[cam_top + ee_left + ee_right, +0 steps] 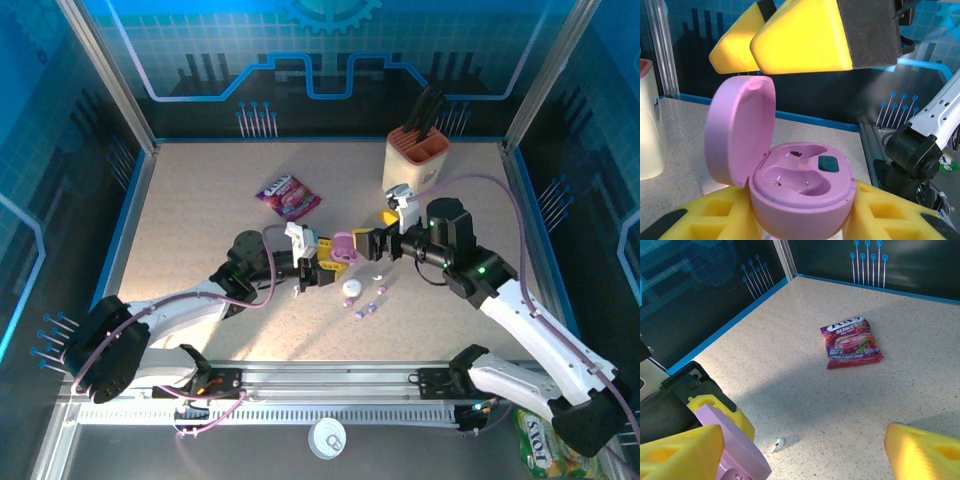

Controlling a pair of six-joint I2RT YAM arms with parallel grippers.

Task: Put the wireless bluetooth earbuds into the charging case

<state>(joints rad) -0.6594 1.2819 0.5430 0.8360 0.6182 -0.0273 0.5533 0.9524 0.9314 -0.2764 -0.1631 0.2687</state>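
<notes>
My left gripper (800, 222) is shut on the base of a pink charging case (802, 182), which stands clear of the table. Its lid (740, 130) is hinged up and both wells are empty. In the top view the case (343, 247) sits between my left gripper (325, 262) and my right gripper (375, 243). My right gripper (802, 440) is open and holds nothing, and its yellow fingers (800, 40) hang just above the case. One white earbud (777, 443) lies on the table by my left gripper. More earbuds, white (377, 277) and lilac (371, 307), lie just in front of the grippers.
A small round pale case (351, 289) lies among the loose buds. A candy bag (288, 195) lies further back on the left, and a cream holder with black tools (416, 160) stands at the back right.
</notes>
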